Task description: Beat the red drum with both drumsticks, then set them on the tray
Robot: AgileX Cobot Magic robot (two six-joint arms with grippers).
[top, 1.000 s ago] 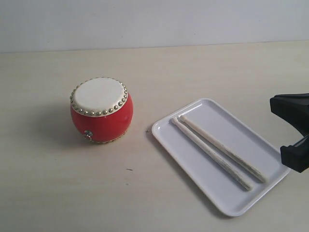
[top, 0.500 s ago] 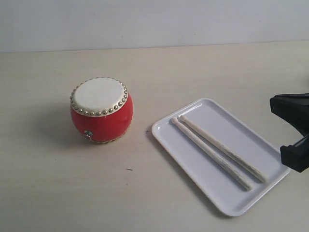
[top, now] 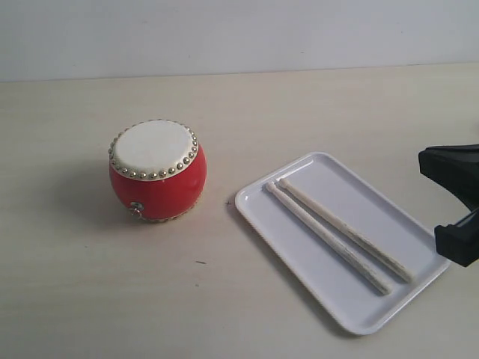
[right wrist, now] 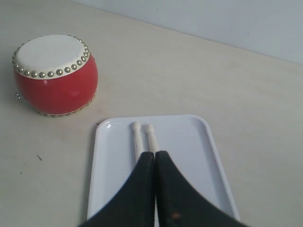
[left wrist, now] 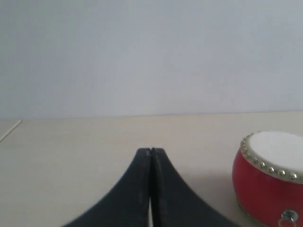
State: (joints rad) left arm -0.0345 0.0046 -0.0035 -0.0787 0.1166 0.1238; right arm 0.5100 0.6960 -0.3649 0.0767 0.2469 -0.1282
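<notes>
The red drum stands upright on the table, left of the tray. Both drumsticks lie side by side on the tray, their rounded tips towards the drum. In the right wrist view my right gripper is shut and empty, above the drumsticks and the tray, with the drum beyond. In the exterior view only the black end of the right arm shows, at the right edge beside the tray. My left gripper is shut on nothing, high over bare table, apart from the drum.
The pale table runs back to a plain grey wall. A few small dark specks mark the tabletop in front of the drum.
</notes>
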